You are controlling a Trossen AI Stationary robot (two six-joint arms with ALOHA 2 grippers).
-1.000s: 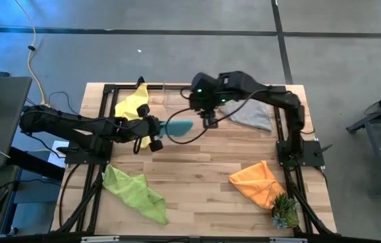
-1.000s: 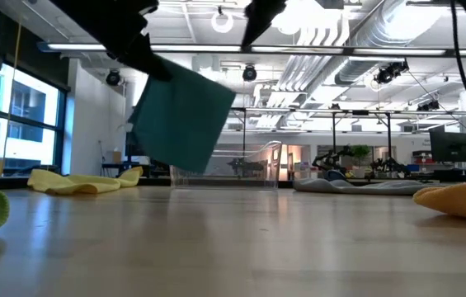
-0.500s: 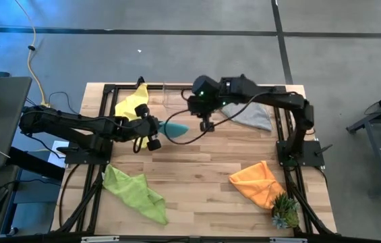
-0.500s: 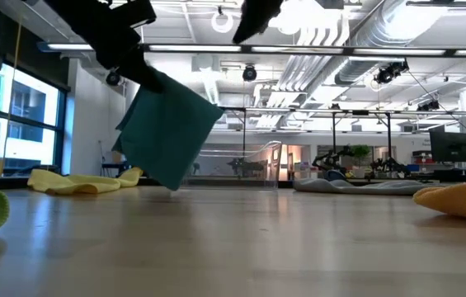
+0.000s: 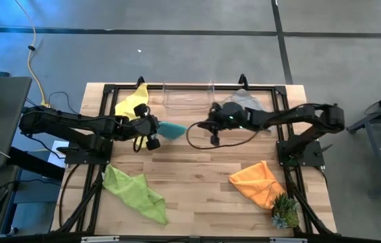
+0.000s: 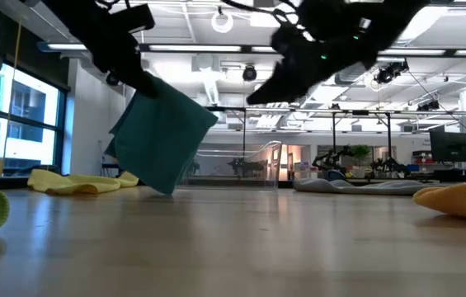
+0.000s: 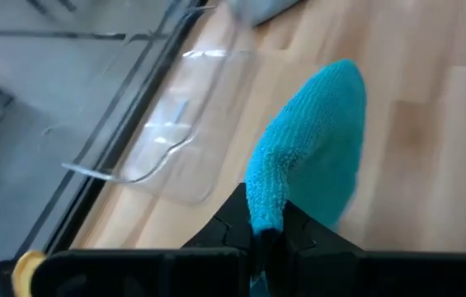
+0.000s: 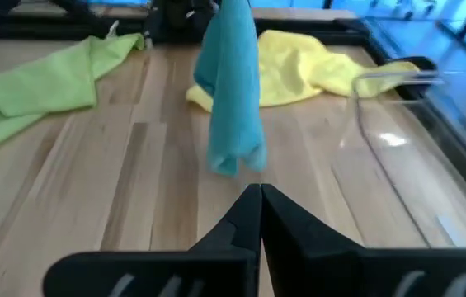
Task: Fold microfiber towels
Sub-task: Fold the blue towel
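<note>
The teal blue towel (image 5: pixel 172 129) hangs from my left gripper (image 5: pixel 155 130), which is shut on it left of the table's middle. In the low view the towel (image 6: pixel 162 136) hangs as a tilted sheet, its lowest corner (image 6: pixel 167 190) close to the table. My right gripper (image 8: pixel 260 191) is shut and holds nothing. It points at the towel (image 8: pixel 231 91) from the right, a short way off (image 5: pixel 203 125). The yellow towel (image 5: pixel 133 102), the lime green towel (image 5: pixel 135 192), the orange towel (image 5: pixel 257 183) and the grey towel (image 5: pixel 244 100) lie crumpled on the table. My left gripper pinches a bunched upper corner of the teal towel (image 7: pixel 265 210) between its two fingers. The fingers come from the table's left, slanting down. The towel hangs slack below and beyond them; whether its lowest corner touches the table, I cannot tell.
A clear plastic bin (image 5: pixel 189 98) stands at the far edge, behind the towel. A small green spiky plant (image 5: pixel 284 214) sits at the near right corner beside the orange towel. A loop of cable (image 5: pixel 203 138) hangs under the right arm. Bare wood lies across the table's middle (image 5: pixel 197 169).
My right gripper has come down and tipped from pointing down to nearly level. The towel has swung a little toward the left edge with my left gripper and shows narrower from above.
</note>
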